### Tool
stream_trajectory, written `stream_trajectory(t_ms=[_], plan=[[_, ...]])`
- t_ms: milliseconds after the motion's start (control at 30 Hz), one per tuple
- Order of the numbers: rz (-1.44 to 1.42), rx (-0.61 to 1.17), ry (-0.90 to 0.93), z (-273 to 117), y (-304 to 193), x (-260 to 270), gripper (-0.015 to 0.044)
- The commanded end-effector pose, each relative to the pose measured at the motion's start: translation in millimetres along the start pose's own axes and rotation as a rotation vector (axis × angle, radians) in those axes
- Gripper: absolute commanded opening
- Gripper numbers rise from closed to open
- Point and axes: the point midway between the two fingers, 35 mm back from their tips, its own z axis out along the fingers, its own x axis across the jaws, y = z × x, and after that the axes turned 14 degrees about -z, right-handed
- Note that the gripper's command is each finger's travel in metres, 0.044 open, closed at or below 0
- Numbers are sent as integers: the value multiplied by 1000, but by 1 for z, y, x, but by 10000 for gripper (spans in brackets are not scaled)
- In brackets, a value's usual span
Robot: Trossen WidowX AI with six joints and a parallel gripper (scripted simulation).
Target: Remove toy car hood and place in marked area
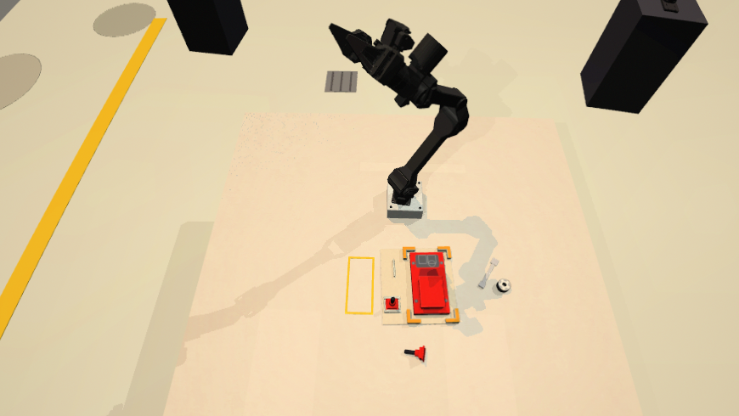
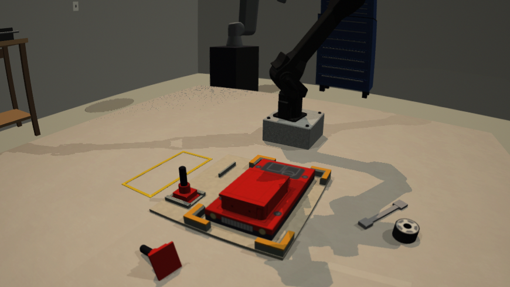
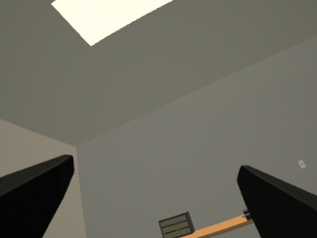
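Observation:
The red toy car [image 1: 414,278] [image 2: 285,205] lies on a thin board between orange corner brackets. Its hood [image 1: 431,293] [image 2: 255,187], a raised red box, sits on the front part of the car. The marked area [image 1: 362,257] [image 2: 152,167] is a yellow outline on the table, left of the board, with nothing inside it. My gripper [image 1: 341,30] [image 3: 158,169] is open and empty, raised high behind the arm's base, far from the car. The wrist view shows only ceiling, walls and distant furniture past the fingers. The gripper is outside the exterior view.
A red piece with a black peg [image 1: 392,303] [image 2: 184,194] stands upright in a holder on the board. A similar piece [image 1: 420,353] [image 2: 165,260] lies tipped in front. A grey link [image 1: 487,273] [image 2: 380,215] and a wheel [image 2: 405,235] lie right of the board.

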Motion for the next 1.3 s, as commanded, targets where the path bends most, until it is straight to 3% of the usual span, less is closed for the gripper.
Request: stream_trajectory(t_ms=[0,633,1267], plan=[[-7,95,55,5,-34,17,440],[-29,515,390,-21,-172,119,440],[-81,876,751,-119,-266,214,440]])
